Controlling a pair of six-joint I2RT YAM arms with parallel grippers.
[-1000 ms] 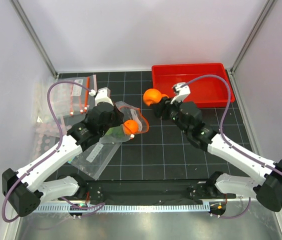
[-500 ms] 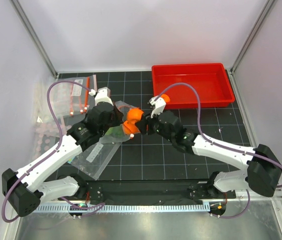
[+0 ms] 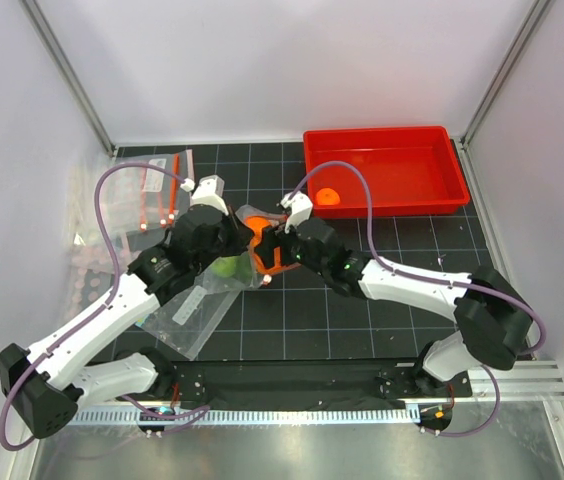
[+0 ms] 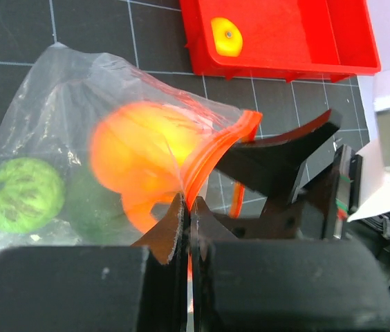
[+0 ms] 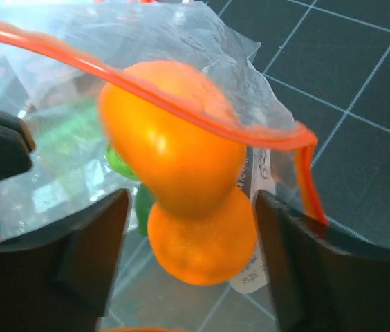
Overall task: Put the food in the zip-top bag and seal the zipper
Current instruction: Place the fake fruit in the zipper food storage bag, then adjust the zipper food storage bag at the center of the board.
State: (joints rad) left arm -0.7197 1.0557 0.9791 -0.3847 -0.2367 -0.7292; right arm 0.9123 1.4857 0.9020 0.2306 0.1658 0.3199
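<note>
Reaching the zip-top bag [image 4: 43,104], our right end effector [image 5: 191,249] now spreads, releasing an orange fruit [image 5: 174,152] inside. Our left end effector [image 4: 187,214] pinches the zipper [image 4: 212,149]; a last fruit [image 4: 226,36] remains.

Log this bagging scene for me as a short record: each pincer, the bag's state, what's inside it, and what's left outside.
left pincer: shut on the zipper, pinching the bag's rim
right pincer: open at the bag mouth, blurred orange fruit just beyond its fingers
zip-top bag: mouth open, unsealed
inside bag: bumpy light green fruit, dark green fruit, lower orange fruit
outside bag: last orange fruit, in the red tray
</note>
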